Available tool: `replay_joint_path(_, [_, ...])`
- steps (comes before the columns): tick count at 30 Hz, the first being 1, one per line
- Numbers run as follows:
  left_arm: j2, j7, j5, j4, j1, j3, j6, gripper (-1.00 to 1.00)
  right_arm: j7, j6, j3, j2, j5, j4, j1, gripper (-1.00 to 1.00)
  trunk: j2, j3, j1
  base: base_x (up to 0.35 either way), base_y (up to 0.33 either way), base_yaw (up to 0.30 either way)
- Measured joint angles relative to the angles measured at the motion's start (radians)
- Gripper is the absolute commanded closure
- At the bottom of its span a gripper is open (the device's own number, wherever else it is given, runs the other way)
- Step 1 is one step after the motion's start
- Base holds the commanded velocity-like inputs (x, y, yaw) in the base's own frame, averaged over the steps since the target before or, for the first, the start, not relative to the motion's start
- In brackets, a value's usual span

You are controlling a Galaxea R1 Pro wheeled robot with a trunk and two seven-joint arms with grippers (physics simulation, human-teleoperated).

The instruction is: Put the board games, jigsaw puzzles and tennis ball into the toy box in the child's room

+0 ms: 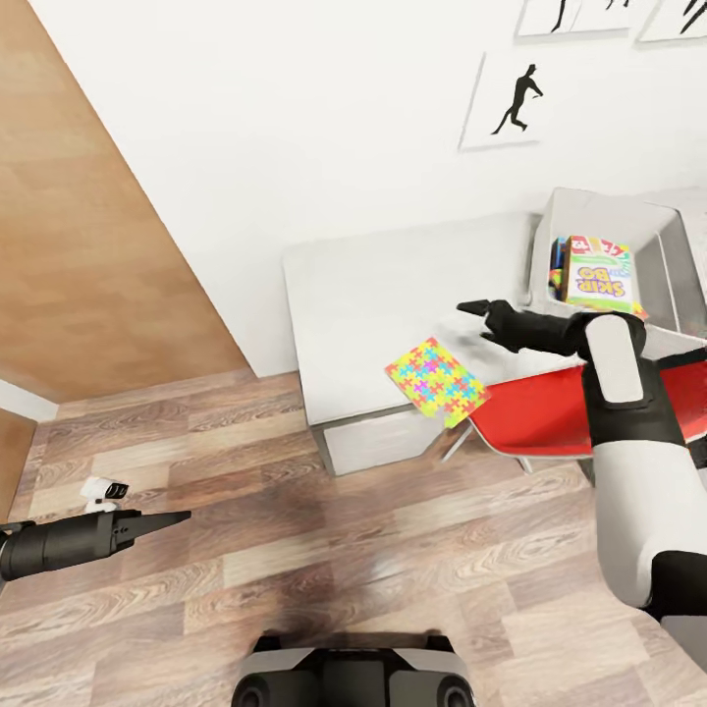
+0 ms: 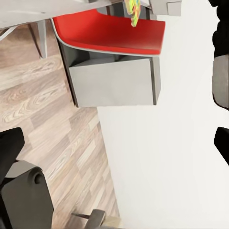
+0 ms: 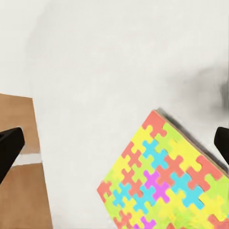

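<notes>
Jigsaw puzzle, confetti-coloured mat, overhangs worktop near edge; bare top left. Right pincer spread, just beyond it.

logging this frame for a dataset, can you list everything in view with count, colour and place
jigsaw puzzle: 1, multicoloured, at the table's front edge, overhanging it
toy box: 1, light grey, on the table at the right
board games: at least 2, brightly printed, one lettered SKIP BO, inside the toy box
table: 1, light grey, against the wall
chair: 1, red seat, under the table's front edge
silhouette prints: 3, black on white, on the wall
floor: wood plank
left gripper: 1, black, over the floor
right gripper: 1, black, open, over the table beside the puzzle
</notes>
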Motion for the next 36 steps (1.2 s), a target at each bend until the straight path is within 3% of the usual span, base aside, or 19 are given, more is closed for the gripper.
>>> replay_joint_path(3, [0.000, 0.000, 0.000, 0.000, 0.000, 0.000, 0.000, -1.00, 0.193, -0.001, 0.046, -0.046, -0.091, -0.024, 0.093, -1.00, 0.000, 0.005, 0.000, 0.000, 0.000, -0.095])
replay_joint_path(6, [0.000, 0.000, 0.000, 0.000, 0.000, 0.000, 0.000, -1.00, 0.330, -0.001, 0.060, -0.068, -0.113, -0.103, 0.196, -1.00, 0.000, 0.009, 0.000, 0.000, 0.000, -0.094])
replay_joint_path(9, [0.000, 0.000, 0.000, 0.000, 0.000, 0.000, 0.000, -1.00, 0.388, 0.000, 0.058, -0.075, -0.123, -0.189, 0.293, -1.00, 0.000, 0.014, 0.000, 0.000, 0.000, -0.111])
replay_joint_path(14, [0.000, 0.000, 0.000, 0.000, 0.000, 0.000, 0.000, -1.00, 0.466, -0.001, 0.040, -0.094, -0.159, -0.339, 0.537, -1.00, 0.000, 0.021, 0.000, 0.000, 0.000, -0.128])
replay_joint_path(19, [0.000, 0.000, 0.000, 0.000, 0.000, 0.000, 0.000, -1.00, 0.572, 0.000, -0.029, -0.118, -0.169, -0.363, 0.701, -1.00, 0.000, 0.029, 0.000, 0.000, 0.000, -0.134])
replay_joint_path(20, [0.000, 0.000, 0.000, 0.000, 0.000, 0.000, 0.000, -1.00, 0.609, -0.001, -0.049, -0.128, -0.163, -0.365, 0.747, -1.00, 0.000, 0.030, 0.000, 0.000, 0.000, -0.135])
replay_joint_path(23, [0.001, 0.000, 0.000, 0.000, 0.000, 0.000, 0.000, -1.00, 0.647, -0.001, -0.071, -0.136, -0.160, -0.363, 0.808, -1.00, 0.000, 0.035, 0.000, 0.000, 0.000, -0.136])
replay_joint_path(30, [0.003, 0.000, 0.001, 0.000, 0.000, 0.001, 0.000, -1.00, 0.663, -0.001, -0.083, -0.140, -0.124, -0.345, 0.947, -1.00, 0.000, 0.046, 0.000, 0.000, 0.000, -0.138])
replay_joint_path(34, [0.002, 0.000, 0.001, 0.001, 0.000, 0.001, 0.000, -1.00, 0.670, -0.081, -0.080, -0.135, -0.020, -0.288, 0.982, -1.00, 0.000, 0.052, 0.000, 0.000, 0.000, -0.140])
replay_joint_path(36, [0.001, 0.000, 0.000, 0.002, 0.000, 0.000, 0.000, -1.00, 0.674, -0.163, -0.074, -0.130, 0.058, -0.222, 0.987, -1.00, 0.000, 0.055, 0.000, 0.000, 0.000, -0.140])
